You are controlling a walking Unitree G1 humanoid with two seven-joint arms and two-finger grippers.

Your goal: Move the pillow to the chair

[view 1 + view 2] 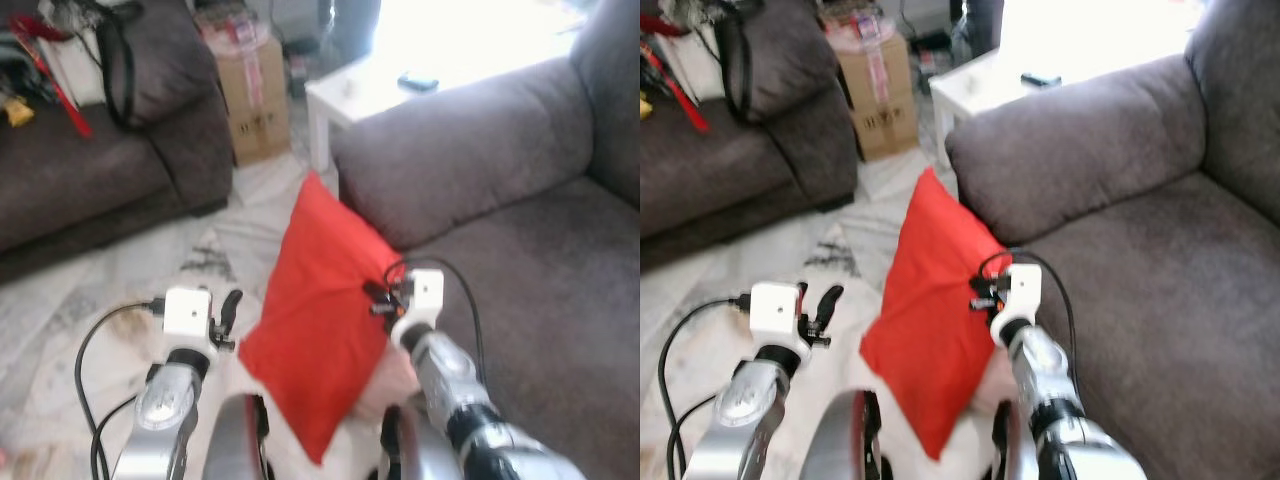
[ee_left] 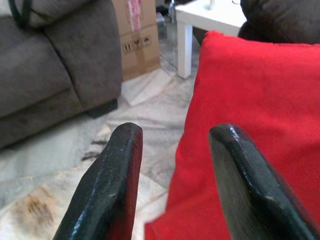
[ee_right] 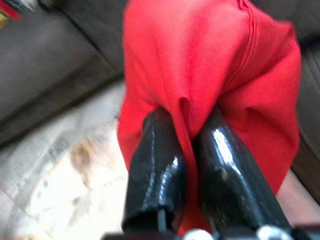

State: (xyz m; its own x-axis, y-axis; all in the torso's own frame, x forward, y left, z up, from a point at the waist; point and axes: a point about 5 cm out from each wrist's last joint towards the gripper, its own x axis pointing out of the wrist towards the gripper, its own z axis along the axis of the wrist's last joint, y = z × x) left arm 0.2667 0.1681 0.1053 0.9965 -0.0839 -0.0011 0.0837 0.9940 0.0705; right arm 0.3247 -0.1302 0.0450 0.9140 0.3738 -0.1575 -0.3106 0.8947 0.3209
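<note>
**Pillow held by right gripper beside grey sofa**

The red pillow hangs tilted, one corner up and one down, in front of the robot's body. It is off the floor, with its upper corner close to the arm of the grey sofa on the robot's right.

Right gripper: fingers clenched on a fold of the pillow's cloth, the fabric pinched between the two black fingers. In the head views it sits at the pillow's right edge.

Left gripper: fingers parted, grasping nothing. It is raised just beside the pillow's left edge; whether it touches the cloth cannot be told.

Surroundings: a second dark sofa stands across the pale floor to the left, well apart from the pillow. A cardboard box stands beside it, with a white table next to the box, behind the grey sofa's arm. A small dark object lies on the table.
</note>
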